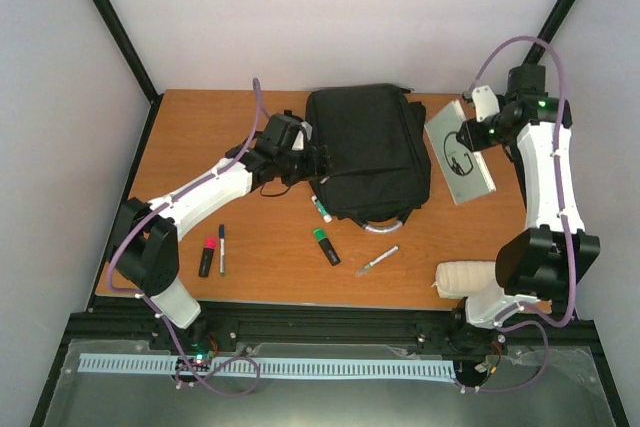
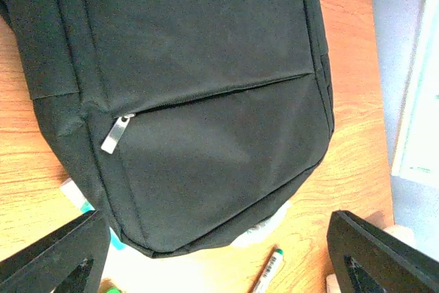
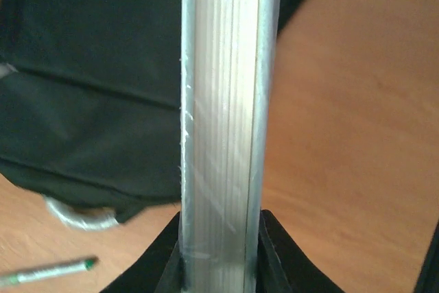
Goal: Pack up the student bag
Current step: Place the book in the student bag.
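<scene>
left gripper (image 1: 312,161): jaws spread wide, gripping nothing, poised at the student bag (image 1: 370,147) left edge
right gripper (image 1: 472,135): clamped on a plastic-wrapped book (image 1: 458,155)
student bag: flat between both grippers, long axis running away from the bases – grey loop handle (image 1: 386,225) nearest them
left arm (image 1: 200,197): stretched low, reaching rightward
right arm (image 1: 545,177): upright, wrist turned leftward

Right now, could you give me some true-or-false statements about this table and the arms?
The right arm's fingers grip a book. True.
The left arm's fingers hold a pen. False: they stand open and empty beside the backpack.
The backpack's front pocket zip is open. False: it is zipped shut.
A red-capped marker lies on the table. True.
The white pouch is inside the backpack. False: it lies on the table near the right arm's base.
</scene>
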`<state>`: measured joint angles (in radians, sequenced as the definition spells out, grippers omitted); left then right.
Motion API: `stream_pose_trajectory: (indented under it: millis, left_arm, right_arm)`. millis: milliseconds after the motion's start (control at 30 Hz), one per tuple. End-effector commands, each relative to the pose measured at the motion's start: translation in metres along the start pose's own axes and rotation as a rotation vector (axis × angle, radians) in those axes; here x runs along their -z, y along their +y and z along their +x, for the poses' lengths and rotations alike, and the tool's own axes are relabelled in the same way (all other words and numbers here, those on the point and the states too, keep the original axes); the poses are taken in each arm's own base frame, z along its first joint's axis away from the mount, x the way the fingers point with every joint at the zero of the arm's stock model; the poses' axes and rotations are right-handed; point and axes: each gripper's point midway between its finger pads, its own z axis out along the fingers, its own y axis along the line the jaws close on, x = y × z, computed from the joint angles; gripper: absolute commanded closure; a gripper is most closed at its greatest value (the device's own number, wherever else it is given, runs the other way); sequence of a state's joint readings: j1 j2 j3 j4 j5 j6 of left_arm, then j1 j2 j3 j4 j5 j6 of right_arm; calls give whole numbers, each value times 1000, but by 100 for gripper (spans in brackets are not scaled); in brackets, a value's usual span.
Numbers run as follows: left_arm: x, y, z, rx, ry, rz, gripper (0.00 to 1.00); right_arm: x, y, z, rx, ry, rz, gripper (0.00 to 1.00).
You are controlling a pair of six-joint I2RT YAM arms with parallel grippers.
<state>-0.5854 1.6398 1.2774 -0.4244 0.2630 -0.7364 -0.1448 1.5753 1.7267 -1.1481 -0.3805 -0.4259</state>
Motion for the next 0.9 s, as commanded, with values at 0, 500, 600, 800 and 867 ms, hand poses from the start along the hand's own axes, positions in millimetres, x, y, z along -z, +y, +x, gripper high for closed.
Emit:
stream_pose_trajectory:
  millis: [0,500,600,800,867]
  left_arm:
    - [3,-6,6,-36,33,30,11]
    - [-12,5,24,-3,77,50,12]
    - [-13,5,26,-7,83,53,12]
    - [-15,4,26,-9,86,64,12]
    - [-15,4,27,-10,88,66,12]
  right_arm:
    - [-18,-18,43,43,182,72,97]
    - [-71,-35,120,42,452,82,97]
    - [-73,-30,128,40,472,61,91]
    - [-73,-17,147,16,527,0,65]
    - [-69,-18,150,18,533,16,62]
